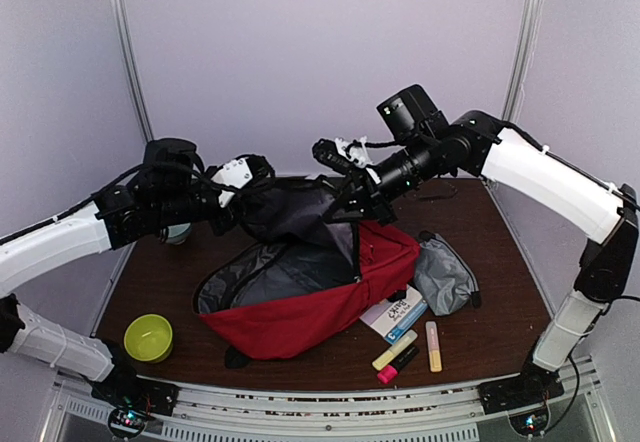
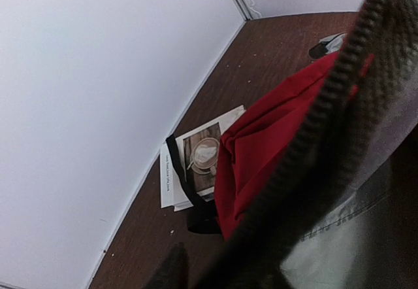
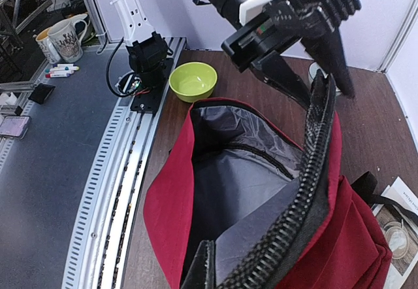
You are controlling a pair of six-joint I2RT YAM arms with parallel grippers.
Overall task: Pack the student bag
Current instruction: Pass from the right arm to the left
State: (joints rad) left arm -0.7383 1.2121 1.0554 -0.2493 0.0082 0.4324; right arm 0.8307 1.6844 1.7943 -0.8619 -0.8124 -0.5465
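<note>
The student bag (image 1: 300, 317) is a large red backpack with grey lining, lying open in the middle of the table. Its upper flap is held up off the table by its black zip rim. My left gripper (image 1: 255, 177) is open around the rim at the back left; the right wrist view shows its fingers (image 3: 323, 73) apart on either side of the zip. My right gripper (image 1: 345, 177) is shut on the same rim further right. In the right wrist view the bag's mouth (image 3: 241, 171) gapes and nothing shows inside it. In the left wrist view the zip rim (image 2: 326, 106) crosses close to the lens.
A green bowl (image 1: 148, 337) sits front left. A grey zip pouch (image 1: 445, 274), a small booklet (image 1: 392, 317) and three highlighters (image 1: 395, 349) lie right of the bag. A book with a coffee-cup cover (image 2: 196, 161) lies by the back wall under a black strap.
</note>
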